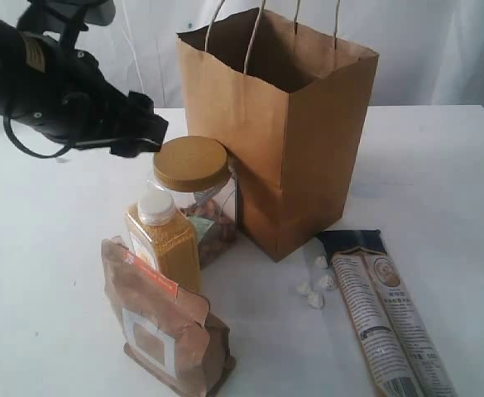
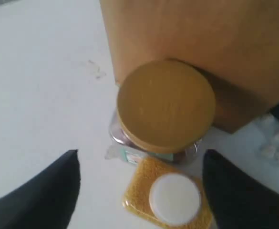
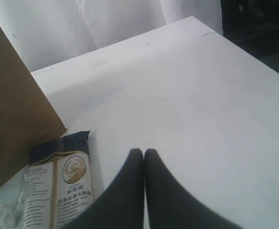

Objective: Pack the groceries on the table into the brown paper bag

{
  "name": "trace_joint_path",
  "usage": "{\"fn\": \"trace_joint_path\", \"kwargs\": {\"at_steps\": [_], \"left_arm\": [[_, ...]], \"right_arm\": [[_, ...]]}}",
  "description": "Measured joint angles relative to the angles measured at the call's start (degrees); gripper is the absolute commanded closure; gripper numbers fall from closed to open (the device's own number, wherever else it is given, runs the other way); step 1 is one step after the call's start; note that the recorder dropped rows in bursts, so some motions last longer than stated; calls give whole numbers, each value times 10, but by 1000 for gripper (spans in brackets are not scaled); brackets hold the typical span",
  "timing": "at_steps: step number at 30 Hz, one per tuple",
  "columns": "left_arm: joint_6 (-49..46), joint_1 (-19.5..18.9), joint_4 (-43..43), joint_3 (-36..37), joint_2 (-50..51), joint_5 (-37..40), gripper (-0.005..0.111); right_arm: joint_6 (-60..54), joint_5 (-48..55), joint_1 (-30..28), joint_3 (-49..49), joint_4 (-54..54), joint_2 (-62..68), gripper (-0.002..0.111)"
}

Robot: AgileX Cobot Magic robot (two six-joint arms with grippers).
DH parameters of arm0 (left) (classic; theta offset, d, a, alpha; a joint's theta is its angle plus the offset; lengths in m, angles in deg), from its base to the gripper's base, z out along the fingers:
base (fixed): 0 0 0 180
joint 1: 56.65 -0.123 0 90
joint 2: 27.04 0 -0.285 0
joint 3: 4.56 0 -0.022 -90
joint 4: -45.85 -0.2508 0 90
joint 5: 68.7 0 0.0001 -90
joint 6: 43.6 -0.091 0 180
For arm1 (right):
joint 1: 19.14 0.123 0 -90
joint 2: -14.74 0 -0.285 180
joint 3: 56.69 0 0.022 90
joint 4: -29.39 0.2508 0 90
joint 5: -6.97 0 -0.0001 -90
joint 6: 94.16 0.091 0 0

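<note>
Left gripper (image 2: 140,153): jaws apart, nothing between them, hovering above the groceries. Gold-lidded clear jar (image 2: 165,105) sits just ahead of and below the fingertips. It is upright, long axis vertical, with its far side against the brown paper bag (image 2: 201,47). Yellow-grain bottle (image 2: 173,200) stands closer in, beneath the gripper. Right gripper (image 3: 144,160): fingers pressed together, near the long beige printed packet (image 3: 58,191). Judgement: left arm is nearer the jar.

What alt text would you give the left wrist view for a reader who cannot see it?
A gold-lidded clear jar stands close beside the brown paper bag on the white table. The fingers of the left gripper are spread wide, holding nothing, and a yellow-grain bottle stands next to the jar.
</note>
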Motion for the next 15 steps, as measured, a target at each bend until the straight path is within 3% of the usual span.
{"fn": "trace_joint_path", "kwargs": {"at_steps": [3,9,15], "left_arm": [[0,0,36,0,20,57,6],[-18,0,83,-9,32,165,4],[2,0,100,-28,23,156,4]], "right_arm": [[0,0,0,0,0,0,108],[0,0,0,0,0,0,108],[0,0,0,0,0,0,108]]}}
